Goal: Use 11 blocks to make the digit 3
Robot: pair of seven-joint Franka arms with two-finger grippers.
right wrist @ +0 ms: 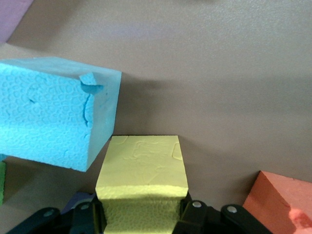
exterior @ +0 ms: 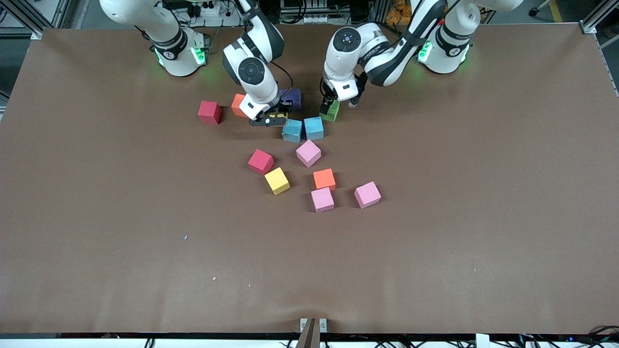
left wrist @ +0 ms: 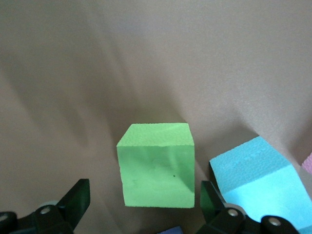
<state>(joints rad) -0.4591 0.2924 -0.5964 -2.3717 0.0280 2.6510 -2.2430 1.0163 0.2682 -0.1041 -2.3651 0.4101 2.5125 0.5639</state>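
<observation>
No readable text

The blocks (exterior: 308,153) carry no lettering; small markings on the arms' bases are too small to make out.

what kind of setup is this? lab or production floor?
Looks like a robotics lab bench, not production: two arms mounted at a brown-covered table, aluminium framing at the corners, loose cabling and a power strip along the edge, and coloured foam blocks as test pieces.

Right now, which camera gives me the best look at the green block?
The left wrist view: the green block fills the middle of that picture, sitting on the table between the open left claw fingers. In the front view the green block is partly hidden under that claw. The right wrist view shows only a green sliver at the picture's edge.
</observation>
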